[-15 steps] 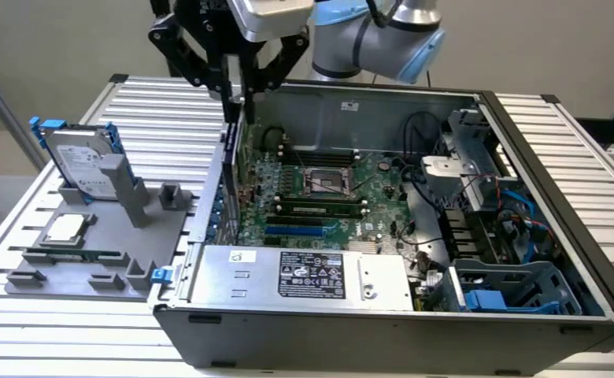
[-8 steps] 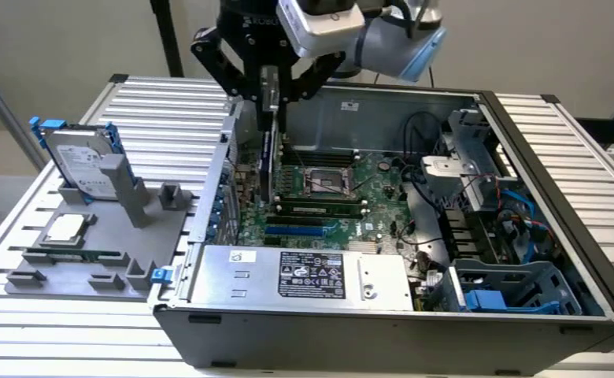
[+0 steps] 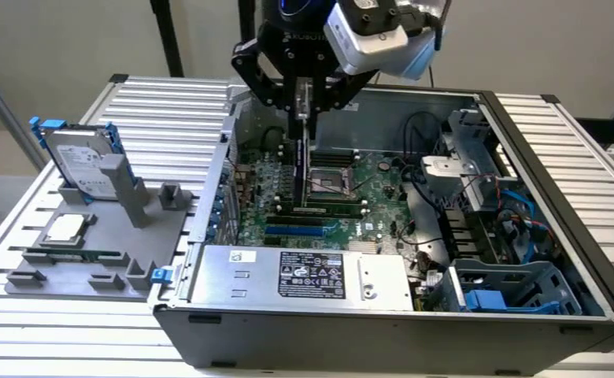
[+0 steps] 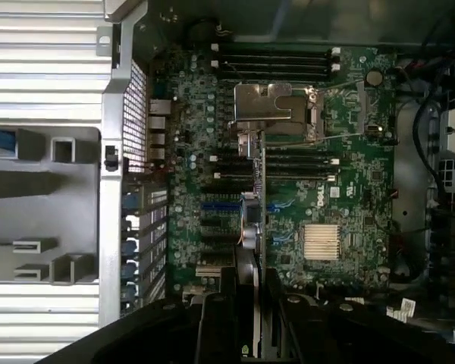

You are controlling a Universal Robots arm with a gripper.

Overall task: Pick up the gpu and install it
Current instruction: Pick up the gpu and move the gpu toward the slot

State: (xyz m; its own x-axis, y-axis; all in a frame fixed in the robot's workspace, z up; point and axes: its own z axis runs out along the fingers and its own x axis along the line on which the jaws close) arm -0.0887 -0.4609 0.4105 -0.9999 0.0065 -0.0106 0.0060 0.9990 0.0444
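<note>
My pincer (image 3: pixel 305 101) was clamped on the gpu (image 3: pixel 303 157), gripping its upper edge. The card hung edge-on straight below my 2 fingers, inside the open computer case (image 3: pixel 391 335). Its lower end hung above the motherboard (image 3: pixel 381 189) slots. 1 hard drive (image 3: pixel 81 161) stood outside the case, at the exterior view's left.

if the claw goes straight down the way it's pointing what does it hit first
The claw points straight down, shut on the gpu, which hangs edge-on below it. The card's lower edge would probably meet the motherboard first; how far off that is remains unclear.
</note>
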